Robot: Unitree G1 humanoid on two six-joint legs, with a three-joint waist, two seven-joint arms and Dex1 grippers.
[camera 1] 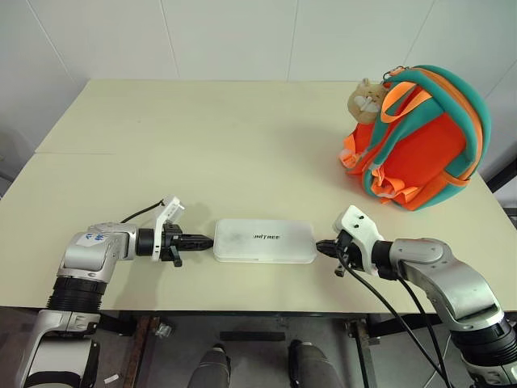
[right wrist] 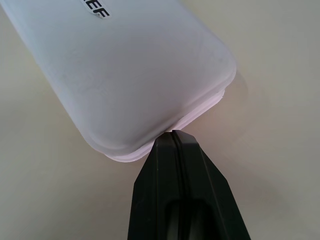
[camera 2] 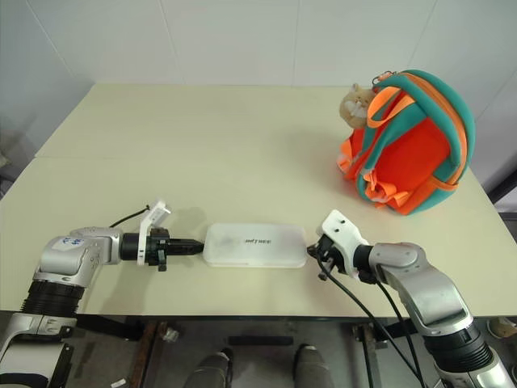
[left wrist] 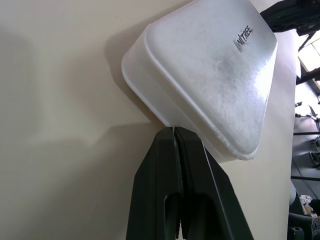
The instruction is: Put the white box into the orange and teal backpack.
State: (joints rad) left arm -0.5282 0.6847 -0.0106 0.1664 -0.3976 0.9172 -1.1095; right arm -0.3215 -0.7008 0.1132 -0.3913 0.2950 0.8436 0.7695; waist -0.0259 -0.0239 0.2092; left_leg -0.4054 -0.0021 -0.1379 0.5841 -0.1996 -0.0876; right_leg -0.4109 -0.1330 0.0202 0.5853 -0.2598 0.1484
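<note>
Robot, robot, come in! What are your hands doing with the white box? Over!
Left gripper and right gripper shut, tips pressed against opposite ends of the white box. Box flat on table. Orange and teal backpack far right. Path clear.

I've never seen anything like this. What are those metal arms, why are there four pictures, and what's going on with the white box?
The arms belong to a humanoid robot. Two pictures come from cameras in its head, looking down at a table; two come from cameras on its wrists. The left hand and right hand each have two black fingers, pressed shut, their tips at opposite ends of the white box, which lies flat on the table. At the far right stands the orange and teal backpack with a plush charm.
</note>
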